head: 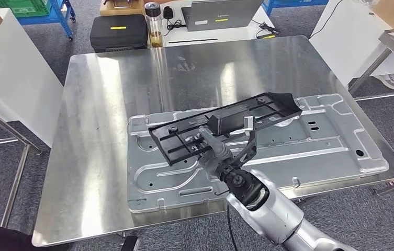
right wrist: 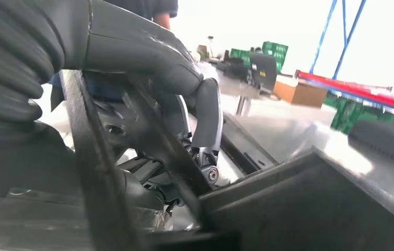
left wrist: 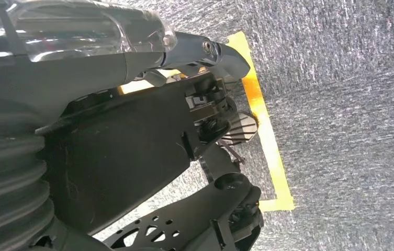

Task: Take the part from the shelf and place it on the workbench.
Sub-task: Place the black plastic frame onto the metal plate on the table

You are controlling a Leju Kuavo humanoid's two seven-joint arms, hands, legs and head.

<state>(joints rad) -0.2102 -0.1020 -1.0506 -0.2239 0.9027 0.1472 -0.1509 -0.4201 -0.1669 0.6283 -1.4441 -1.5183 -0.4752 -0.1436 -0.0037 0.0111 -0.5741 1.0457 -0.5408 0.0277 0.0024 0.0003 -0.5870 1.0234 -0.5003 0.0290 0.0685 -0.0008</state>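
One shiny steel tabletop (head: pixel 105 104) carries a stamped silver metal panel (head: pixel 320 151); the black plastic frame part (head: pixel 226 123) lies over it, grasped by the right hand (head: pixel 215 151). Grey carpet (head: pixel 48 36) surrounds it. Left hand's fingers: cannot tell.

A workshop or industrial lab: a bare sheet-metal worktop (head: pixel 105 157) carrying a stamped metal panel (head: pixel 315 151), grey carpet floor marked with yellow tape (left wrist: pixel 265 141), blue racks with green crates (head: pixel 24 6), a black equipment case (head: pixel 119 31) and laptop (head: pixel 218 13).
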